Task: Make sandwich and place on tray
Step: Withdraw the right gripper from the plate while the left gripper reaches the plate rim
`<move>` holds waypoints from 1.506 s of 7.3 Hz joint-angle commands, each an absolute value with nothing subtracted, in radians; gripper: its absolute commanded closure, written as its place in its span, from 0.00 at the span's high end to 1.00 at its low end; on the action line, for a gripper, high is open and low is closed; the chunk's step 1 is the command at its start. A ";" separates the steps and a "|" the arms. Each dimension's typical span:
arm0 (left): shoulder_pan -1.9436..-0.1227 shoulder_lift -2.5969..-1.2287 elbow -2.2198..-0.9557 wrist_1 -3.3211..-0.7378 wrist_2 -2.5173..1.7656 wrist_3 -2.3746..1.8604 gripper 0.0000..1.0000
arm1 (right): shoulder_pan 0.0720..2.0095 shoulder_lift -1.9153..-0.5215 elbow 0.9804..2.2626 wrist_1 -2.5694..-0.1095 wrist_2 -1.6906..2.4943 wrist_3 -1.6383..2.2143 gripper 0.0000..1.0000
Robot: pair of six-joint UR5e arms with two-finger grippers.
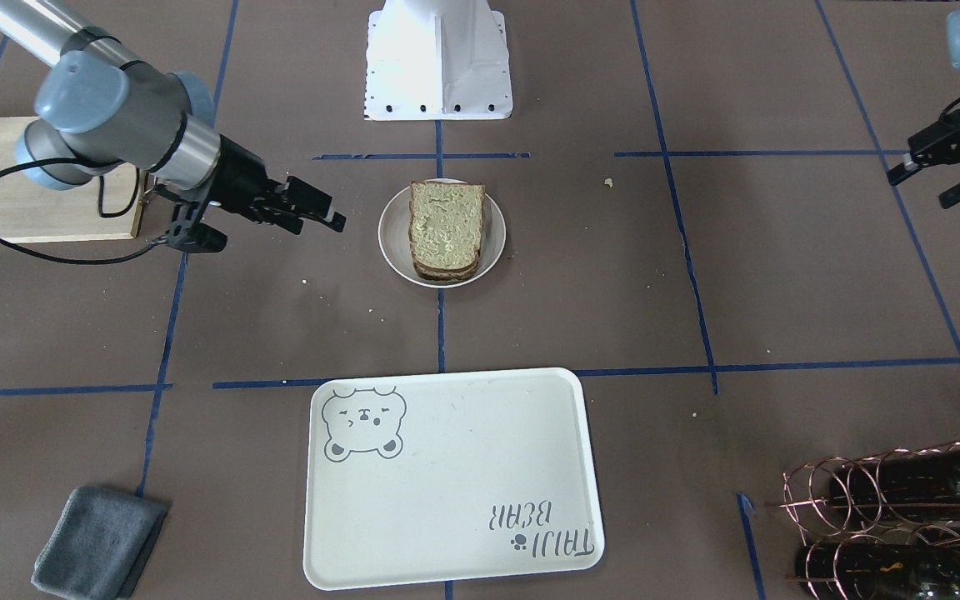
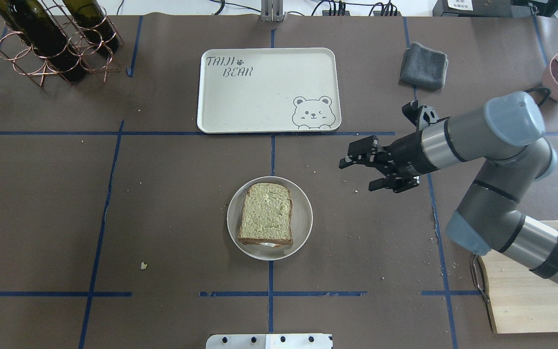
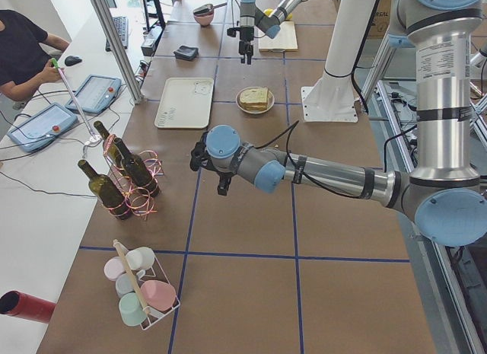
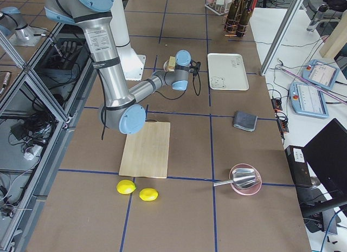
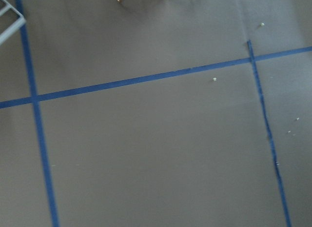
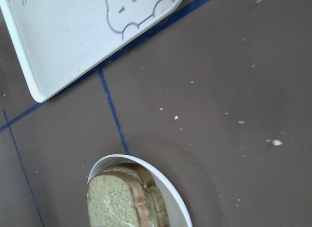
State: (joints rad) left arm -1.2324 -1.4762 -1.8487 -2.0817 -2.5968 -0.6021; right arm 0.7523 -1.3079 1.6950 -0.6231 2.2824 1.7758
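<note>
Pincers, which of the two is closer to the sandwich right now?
The right pincer: it hangs open a short way beside the sandwich, while the left pincer is far off on the other side, outside the overhead view.

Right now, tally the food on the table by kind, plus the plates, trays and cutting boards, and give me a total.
Sandwich: 1
Lemons: 2
Round white plate: 1
Tray: 1
Wooden cutting board: 1
Total: 6
</note>
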 commanded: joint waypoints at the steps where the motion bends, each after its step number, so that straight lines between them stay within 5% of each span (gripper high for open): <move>1: -0.920 -1.608 -1.868 -2.264 -2.467 -1.159 0.96 | 0.897 -1.437 1.718 -0.643 2.408 1.651 1.00; 2: -0.811 -1.670 -1.868 -2.263 -2.383 -1.258 0.90 | 0.946 -1.500 1.718 -0.643 2.431 1.556 1.00; 3: -0.705 -1.742 -1.853 -2.255 -2.285 -1.416 0.74 | 1.003 -1.569 1.718 -0.643 2.457 1.449 1.00; 5: -0.493 -1.863 -1.800 -2.211 -2.068 -1.517 0.65 | 1.074 -1.670 1.715 -0.643 2.479 1.239 1.00; 11: -0.449 -2.040 -1.663 -2.112 -1.974 -1.517 0.37 | 1.091 -1.690 1.717 -0.640 2.479 1.213 1.00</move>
